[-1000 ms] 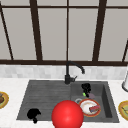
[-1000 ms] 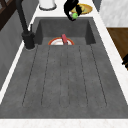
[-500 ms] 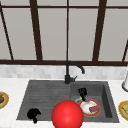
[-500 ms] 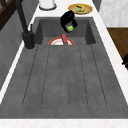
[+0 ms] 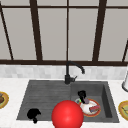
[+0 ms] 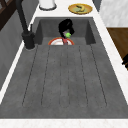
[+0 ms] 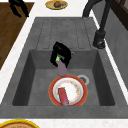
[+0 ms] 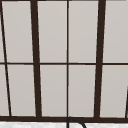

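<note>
Lower now, the right hand [image 7: 60,55] hangs over the plate [image 7: 54,88], fingers seemingly gripping an eggplant [image 7: 61,69].

A window [image 8: 67,60] is taking up nearly the whole frame, its pale grey panes sitting behind dark brown bars. Two thick uprights are running from top to bottom, one left of centre and one right of centre, with a thin upright standing between them at the middle. A thin horizontal bar is crossing at mid-height. Along the bottom edge a dark sill is lying, and the curved black top of a faucet [image 8: 75,121] is rising at lower centre.
</note>
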`<act>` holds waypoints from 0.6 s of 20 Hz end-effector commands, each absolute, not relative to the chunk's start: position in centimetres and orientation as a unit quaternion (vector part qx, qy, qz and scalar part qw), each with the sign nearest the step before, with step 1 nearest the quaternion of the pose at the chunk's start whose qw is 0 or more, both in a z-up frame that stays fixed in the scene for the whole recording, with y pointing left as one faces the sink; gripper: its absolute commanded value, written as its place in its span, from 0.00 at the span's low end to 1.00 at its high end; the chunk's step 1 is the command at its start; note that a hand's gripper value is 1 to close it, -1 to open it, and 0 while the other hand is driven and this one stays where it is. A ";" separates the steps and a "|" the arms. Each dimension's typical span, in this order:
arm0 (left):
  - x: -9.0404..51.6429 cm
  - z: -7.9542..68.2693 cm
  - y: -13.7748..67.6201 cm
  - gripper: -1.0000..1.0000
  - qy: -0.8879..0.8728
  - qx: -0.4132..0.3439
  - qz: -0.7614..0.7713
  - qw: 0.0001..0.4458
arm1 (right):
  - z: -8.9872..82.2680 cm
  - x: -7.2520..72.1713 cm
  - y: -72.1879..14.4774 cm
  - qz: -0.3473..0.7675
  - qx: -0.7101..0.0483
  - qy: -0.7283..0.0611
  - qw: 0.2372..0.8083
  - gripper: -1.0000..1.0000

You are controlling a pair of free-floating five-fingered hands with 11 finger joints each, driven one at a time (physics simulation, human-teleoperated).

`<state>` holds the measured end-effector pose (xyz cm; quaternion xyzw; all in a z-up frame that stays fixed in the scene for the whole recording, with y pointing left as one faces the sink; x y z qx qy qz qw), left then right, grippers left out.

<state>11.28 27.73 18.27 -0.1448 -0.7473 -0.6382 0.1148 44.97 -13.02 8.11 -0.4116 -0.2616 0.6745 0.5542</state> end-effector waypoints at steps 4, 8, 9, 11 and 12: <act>11.3 18.3 27.7 0.50 -0.747 -0.145 -0.638 0.115 | 5.6 45.1 -13.9 0.680 -0.460 -0.279 0.497 1.00; 11.3 18.3 27.7 0.50 -0.747 -0.145 -0.638 0.115 | 5.0 45.0 -15.0 0.664 -0.488 -0.296 0.484 1.00; 11.3 18.3 27.7 0.50 -0.747 -0.145 -0.638 0.115 | 4.9 44.9 -15.4 0.659 -0.493 -0.301 0.482 1.00; 11.3 18.3 27.7 0.50 -0.747 -0.145 -0.638 0.115 | 4.6 44.6 -16.4 0.649 -0.502 -0.315 0.477 1.00; 11.3 18.3 27.7 0.50 -0.747 -0.145 -0.638 0.115 | 4.2 44.7 -16.8 0.645 -0.506 -0.322 0.473 1.00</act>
